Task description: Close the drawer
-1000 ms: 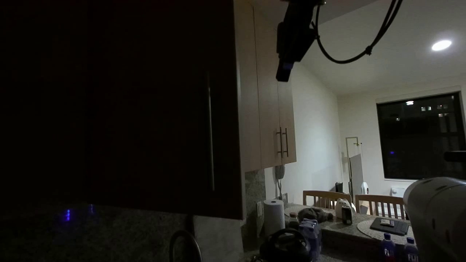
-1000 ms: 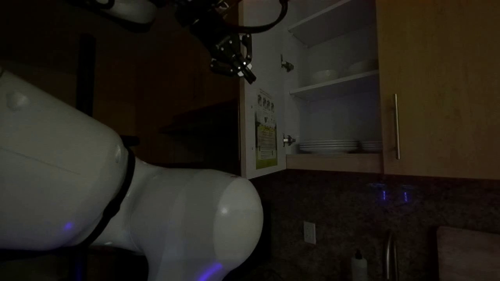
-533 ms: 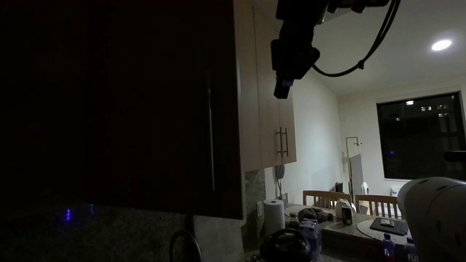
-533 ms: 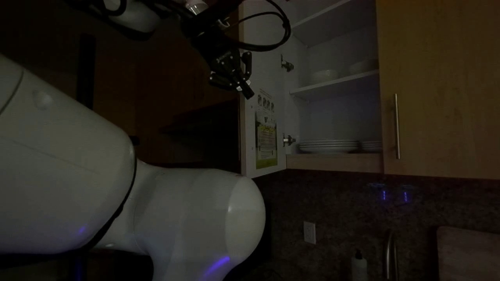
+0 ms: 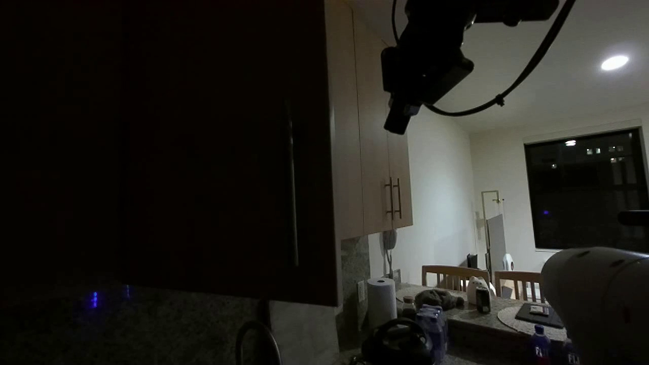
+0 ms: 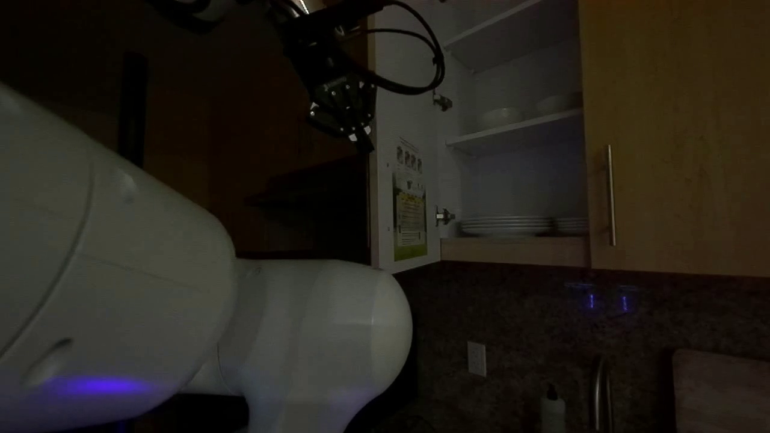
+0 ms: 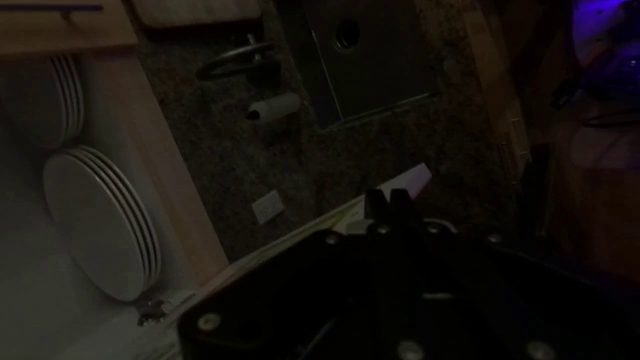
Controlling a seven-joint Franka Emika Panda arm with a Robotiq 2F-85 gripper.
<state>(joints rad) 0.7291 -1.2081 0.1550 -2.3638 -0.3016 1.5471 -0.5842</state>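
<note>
The drawer is a tall cabinet door, near-black in shadow in an exterior view (image 5: pixel 218 177), with a slim vertical bar handle (image 5: pixel 292 187) near its free edge. It stands swung open. Its pale inner face with a printed sheet shows in an exterior view (image 6: pixel 415 123), hinged at the cabinet's left side. In the wrist view part of the door (image 7: pixel 412 179) runs behind the fingers. My gripper (image 6: pixel 364 144) is shut and empty, on the inner-face side near the free edge. It also shows in an exterior view (image 5: pixel 397 124) and the wrist view (image 7: pixel 387 192). Contact with the door cannot be told.
The open cabinet holds stacked plates (image 6: pixel 505 225) and bowls (image 6: pixel 499 116). A shut beige door (image 6: pixel 680 138) adjoins it. Narrower doors (image 5: pixel 372 152) stand farther along. Below are a faucet (image 6: pixel 601 391), a bottle (image 6: pixel 553 412) and a sink (image 7: pixel 380 60).
My gripper has come down, then shifted left in an exterior view towards the door's free edge. The arm's white links have swung along with it. The door has not moved.
</note>
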